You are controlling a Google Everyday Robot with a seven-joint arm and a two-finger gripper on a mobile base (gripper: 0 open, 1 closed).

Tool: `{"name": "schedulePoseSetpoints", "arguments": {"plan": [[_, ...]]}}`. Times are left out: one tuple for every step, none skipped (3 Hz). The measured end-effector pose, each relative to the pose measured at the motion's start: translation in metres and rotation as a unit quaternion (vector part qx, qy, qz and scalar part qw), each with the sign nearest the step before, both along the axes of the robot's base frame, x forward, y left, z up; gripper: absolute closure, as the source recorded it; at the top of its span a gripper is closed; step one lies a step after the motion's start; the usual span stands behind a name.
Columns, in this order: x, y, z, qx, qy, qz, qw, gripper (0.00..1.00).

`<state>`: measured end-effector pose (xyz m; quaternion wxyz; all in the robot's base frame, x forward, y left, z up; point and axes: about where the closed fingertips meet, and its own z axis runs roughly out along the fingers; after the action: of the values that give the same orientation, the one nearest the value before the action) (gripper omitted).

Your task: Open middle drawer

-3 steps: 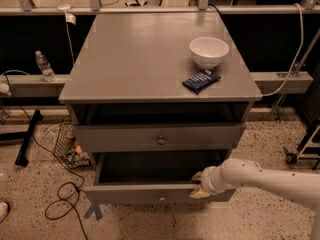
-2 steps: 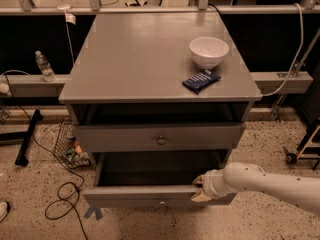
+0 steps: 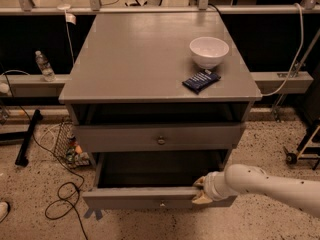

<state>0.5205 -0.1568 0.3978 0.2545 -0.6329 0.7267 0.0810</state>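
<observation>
Change since earlier frame: the middle drawer [image 3: 130, 199] is found drawn slightly further out of the cabinet. The gripper [image 3: 201, 190] has been carried with it, a little lower in the view.
Middle drawer, position: pulled well forward beneath the top drawer [image 3: 125, 138], with its dark interior exposed. Its knob [image 3: 162, 203] at centre is not being held.
Gripper, position: set at the upper edge of the drawer front, right of the knob, at the end of the white arm [image 3: 270, 186] entering from the right.
Fingers: the fingers [image 3: 203, 200] are seen one behind and one before the front panel's top edge. They are judged closed on it, and nothing else is held.
Counter: the counter [image 3: 140, 54] is occupied by a white bowl [image 3: 209, 51] and a dark blue packet [image 3: 201, 80], both well apart from the work.
Task status: opening is judged largely done.
Remaining: at most a short further pull, then release of the front. Whether full travel has been reached cannot be told.
</observation>
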Motion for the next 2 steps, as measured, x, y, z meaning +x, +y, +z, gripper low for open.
{"name": "schedulePoseSetpoints", "arguments": {"plan": [[-0.0089, -0.0004, 0.0011, 0.001, 0.0, -0.002, 1.0, 1.0], [-0.0089, -0.0004, 0.0011, 0.001, 0.0, -0.002, 1.0, 1.0]]}}
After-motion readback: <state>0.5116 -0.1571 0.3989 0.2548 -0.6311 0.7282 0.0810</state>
